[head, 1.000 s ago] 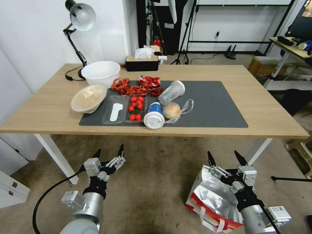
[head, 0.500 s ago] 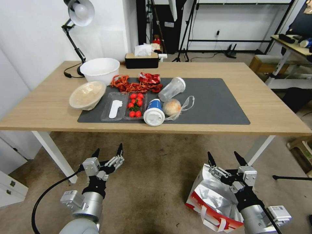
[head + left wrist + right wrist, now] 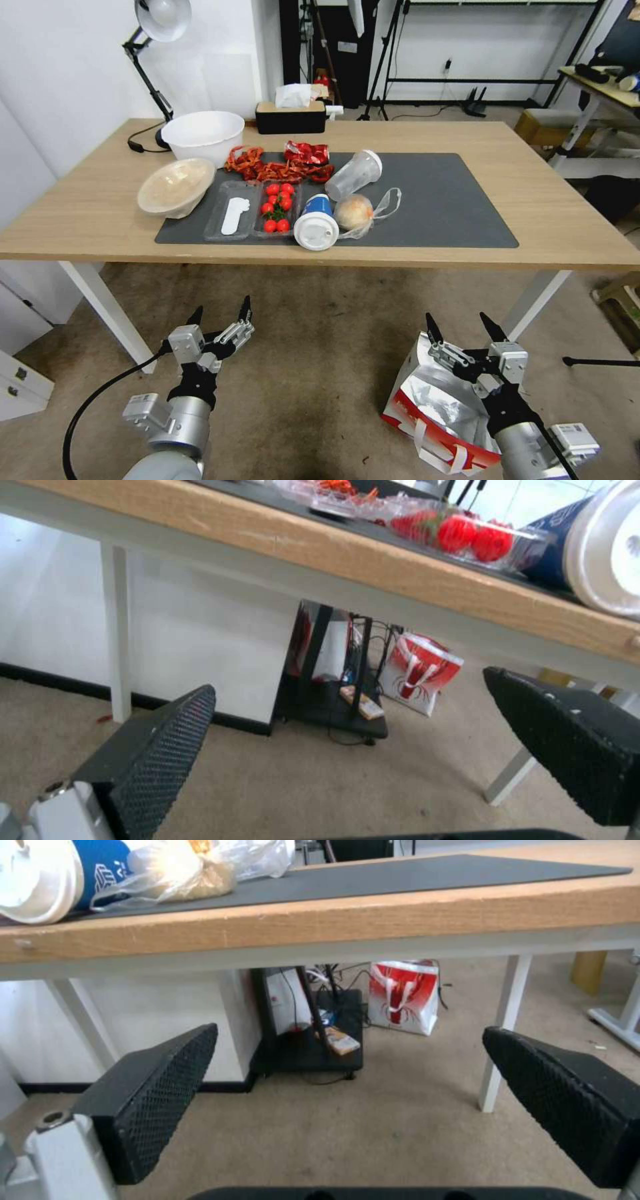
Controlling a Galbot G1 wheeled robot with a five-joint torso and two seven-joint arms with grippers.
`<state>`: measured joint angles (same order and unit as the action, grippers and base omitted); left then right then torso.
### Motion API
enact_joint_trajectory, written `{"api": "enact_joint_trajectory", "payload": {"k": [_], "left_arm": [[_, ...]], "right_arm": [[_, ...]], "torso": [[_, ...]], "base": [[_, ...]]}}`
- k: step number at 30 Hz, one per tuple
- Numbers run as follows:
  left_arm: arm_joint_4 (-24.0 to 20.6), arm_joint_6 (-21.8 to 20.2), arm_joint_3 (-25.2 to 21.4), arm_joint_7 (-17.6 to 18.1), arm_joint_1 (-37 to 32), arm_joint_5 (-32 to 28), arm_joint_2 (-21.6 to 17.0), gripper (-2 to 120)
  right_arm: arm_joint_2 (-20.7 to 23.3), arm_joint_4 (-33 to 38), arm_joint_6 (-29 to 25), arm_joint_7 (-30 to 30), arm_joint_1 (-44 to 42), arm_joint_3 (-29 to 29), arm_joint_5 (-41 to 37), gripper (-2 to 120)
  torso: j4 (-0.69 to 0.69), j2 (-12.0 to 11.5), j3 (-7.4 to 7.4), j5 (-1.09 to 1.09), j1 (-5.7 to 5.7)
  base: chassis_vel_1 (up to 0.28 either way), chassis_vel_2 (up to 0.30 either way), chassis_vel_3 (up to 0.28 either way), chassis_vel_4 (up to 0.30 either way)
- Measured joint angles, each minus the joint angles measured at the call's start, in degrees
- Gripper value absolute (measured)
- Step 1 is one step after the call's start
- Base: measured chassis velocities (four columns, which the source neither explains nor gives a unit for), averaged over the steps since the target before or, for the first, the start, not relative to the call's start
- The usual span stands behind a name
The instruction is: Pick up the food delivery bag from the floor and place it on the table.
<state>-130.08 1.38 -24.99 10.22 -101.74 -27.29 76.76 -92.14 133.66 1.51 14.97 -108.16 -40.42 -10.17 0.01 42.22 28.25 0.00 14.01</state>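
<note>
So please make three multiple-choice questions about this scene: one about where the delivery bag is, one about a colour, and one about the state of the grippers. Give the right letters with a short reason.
1. Where is the food delivery bag?
A. On the floor, by the right gripper
B. On the table
C. Held up by the left gripper

2. What colour is the mat on the table?
A. Green
B. Dark grey
C. White

3. What is the state of the two grippers?
A. Both shut on the bag
B. Left shut, right open
C. Both open and holding nothing

Answers: 1 A, the head view shows the bag standing on the carpet in front of the table. 2 B, the mat under the food items is dark grey. 3 C, the fingers of both grippers are spread with nothing between them.
</note>
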Motion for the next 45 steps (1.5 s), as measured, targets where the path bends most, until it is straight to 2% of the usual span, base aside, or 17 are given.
{"api": "enact_joint_trajectory", "payload": {"k": [35,45], "left_arm": [[0.0,0.8,0.0,-0.5,-0.5,1.1,0.1,100],[0.9,2.3,-0.1,-1.8,-0.5,3.9,-0.5,100]], "right_arm": [[0.0,-0.2,-0.3,0.3,0.2,0.1,-0.3,100],[0.0,-1.1,-0.8,0.3,0.3,0.6,0.1,100]], "torso": [[0.00,-8.4,-5.07,0.00,-3.38],[0.00,-10.9,-6.58,0.00,-4.33]], "base": [[0.000,0.000,0.000,0.000],[0.000,0.000,0.000,0.000]]}}
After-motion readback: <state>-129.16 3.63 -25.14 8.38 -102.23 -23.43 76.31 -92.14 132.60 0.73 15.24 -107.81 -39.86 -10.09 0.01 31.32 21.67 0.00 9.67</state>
